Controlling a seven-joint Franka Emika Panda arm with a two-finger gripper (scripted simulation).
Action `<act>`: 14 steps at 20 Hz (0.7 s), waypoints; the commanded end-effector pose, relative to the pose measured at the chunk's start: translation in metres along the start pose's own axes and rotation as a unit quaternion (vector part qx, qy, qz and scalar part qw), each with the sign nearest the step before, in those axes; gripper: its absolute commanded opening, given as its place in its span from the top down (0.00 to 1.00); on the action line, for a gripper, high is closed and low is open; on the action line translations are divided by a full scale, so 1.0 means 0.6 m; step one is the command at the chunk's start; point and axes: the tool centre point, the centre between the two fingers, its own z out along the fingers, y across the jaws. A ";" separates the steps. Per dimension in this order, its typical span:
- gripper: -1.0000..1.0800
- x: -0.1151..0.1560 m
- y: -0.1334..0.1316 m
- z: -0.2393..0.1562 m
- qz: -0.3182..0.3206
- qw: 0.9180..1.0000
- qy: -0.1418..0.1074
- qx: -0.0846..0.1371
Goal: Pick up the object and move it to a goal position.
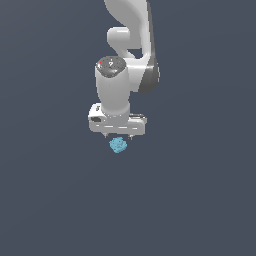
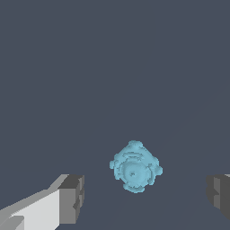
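In the exterior view, I see the cyan lumpy chunk [image 1: 118, 145] directly beneath the gripper [image 1: 118, 135], on the dark worktop [image 1: 200, 200]. In the wrist view, the fingers [image 2: 72, 197] are spread wide, touching nothing; the chunk lies between them, nearer one pad. I judge a straight descent suffices.

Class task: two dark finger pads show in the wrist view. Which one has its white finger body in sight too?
The pad beside the white finger body; the other pad is cut by the picture's edge. The light-blue chunk sits between them, untouched.
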 end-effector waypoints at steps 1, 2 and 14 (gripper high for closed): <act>0.04 -0.001 0.000 0.002 0.003 1.000 -0.001 0.000; 0.04 -0.001 0.000 0.004 0.005 1.000 -0.001 0.000; 0.04 -0.017 0.003 0.040 0.096 0.995 -0.002 0.003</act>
